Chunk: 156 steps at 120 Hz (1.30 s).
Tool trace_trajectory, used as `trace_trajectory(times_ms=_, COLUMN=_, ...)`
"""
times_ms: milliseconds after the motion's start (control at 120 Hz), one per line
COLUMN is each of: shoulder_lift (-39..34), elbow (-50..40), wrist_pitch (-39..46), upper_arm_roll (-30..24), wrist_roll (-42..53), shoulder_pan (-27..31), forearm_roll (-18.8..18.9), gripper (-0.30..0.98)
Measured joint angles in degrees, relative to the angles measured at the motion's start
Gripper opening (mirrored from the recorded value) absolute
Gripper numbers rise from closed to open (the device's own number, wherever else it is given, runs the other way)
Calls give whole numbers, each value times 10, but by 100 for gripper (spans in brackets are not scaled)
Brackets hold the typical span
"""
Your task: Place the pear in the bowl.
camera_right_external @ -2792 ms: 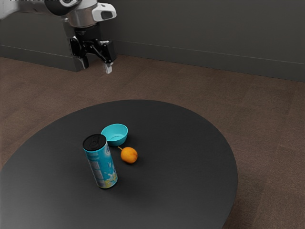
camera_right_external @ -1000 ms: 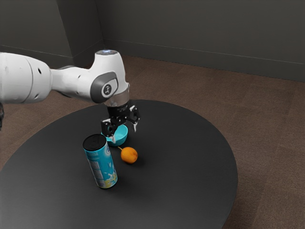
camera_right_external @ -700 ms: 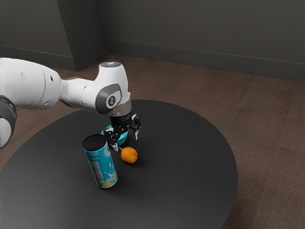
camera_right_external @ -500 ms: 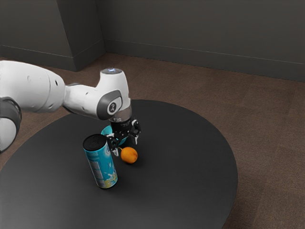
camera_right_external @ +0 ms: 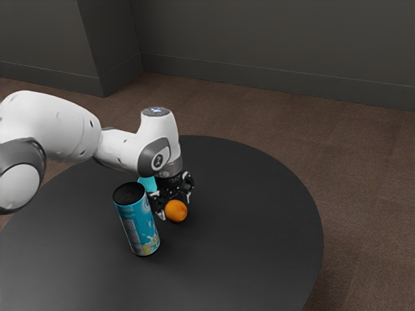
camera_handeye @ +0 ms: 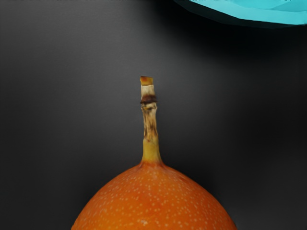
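The open gripper [camera_right_external: 175, 207] straddled the pear [camera_right_external: 176, 211] for the grasp. The next move called for closing, the bowl [camera_handeye: 259, 12] sitting nearer the table's [camera_right_external: 246, 259] far edge.

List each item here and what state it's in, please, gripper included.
Pear: on the table, outside the bowl, stem attached.
Bowl: upright, partly hidden.
Drink can: standing upright.
Gripper: open, lowered around the pear, not shut on it.

Perhaps an office — brown carpet [camera_right_external: 369, 194], grey walls [camera_right_external: 272, 39], round table [camera_right_external: 246, 253]
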Motion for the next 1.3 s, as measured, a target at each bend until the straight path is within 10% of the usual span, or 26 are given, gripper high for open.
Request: trace_trajectory(times_ms=1300, shoulder_lift=-15, elbow=9, wrist_pitch=27, upper_arm_roll=-1, wrist_roll=34, shoulder_pan=-11, forearm_roll=9, gripper=3)
